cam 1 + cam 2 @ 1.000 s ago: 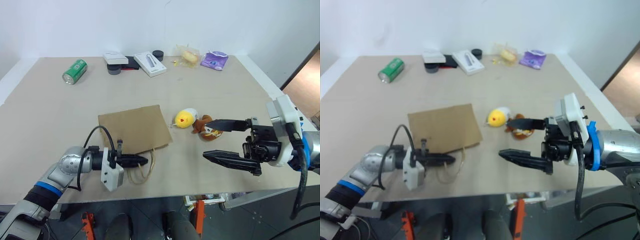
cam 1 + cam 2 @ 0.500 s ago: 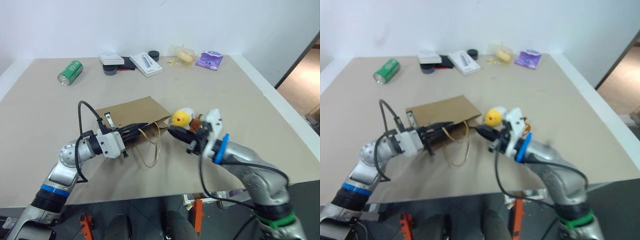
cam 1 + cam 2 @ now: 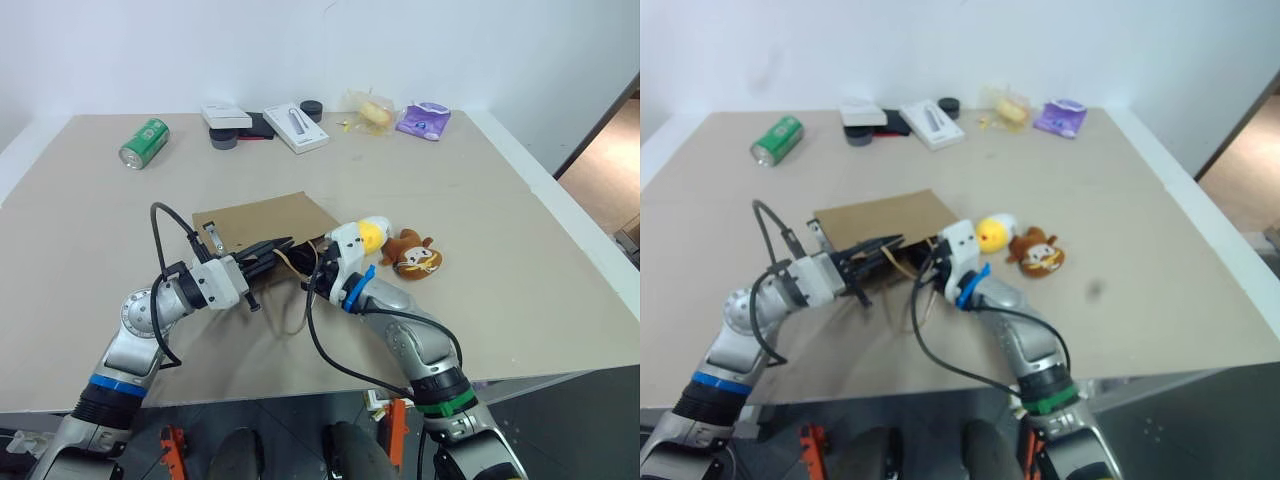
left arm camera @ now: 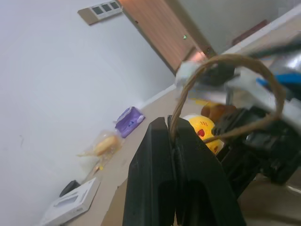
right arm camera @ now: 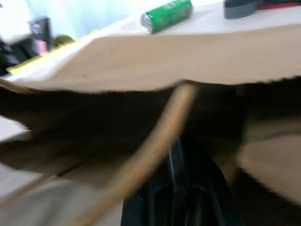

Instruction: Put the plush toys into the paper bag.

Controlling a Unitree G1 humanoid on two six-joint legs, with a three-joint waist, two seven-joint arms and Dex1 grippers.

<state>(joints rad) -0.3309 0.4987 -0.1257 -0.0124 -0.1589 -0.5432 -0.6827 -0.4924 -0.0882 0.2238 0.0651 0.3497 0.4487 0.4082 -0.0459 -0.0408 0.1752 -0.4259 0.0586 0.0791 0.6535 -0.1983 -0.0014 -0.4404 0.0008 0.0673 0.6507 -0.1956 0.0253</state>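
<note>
Left gripper [image 4: 175, 141]: closed on a cord handle [image 4: 225, 61] of the paper bag [image 3: 262, 222], so that the upper edge is lifted and the mouth is kept raised.
Right gripper [image 5: 181, 165]: closed with nothing seen held, its tip pushed at the bag's mouth (judged to be spreading it wider).
Paper bag: laid flat on the table [image 3: 500, 200], mouth facing the arms.
Chick [image 3: 372, 234]: on the table just beside the bag's mouth, not yet inside.
Squirrel [image 3: 416, 255]: next to the chick, farther from the bag.

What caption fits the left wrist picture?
Left tool pinching the paper bag's cord handle, chick just beyond.
</note>
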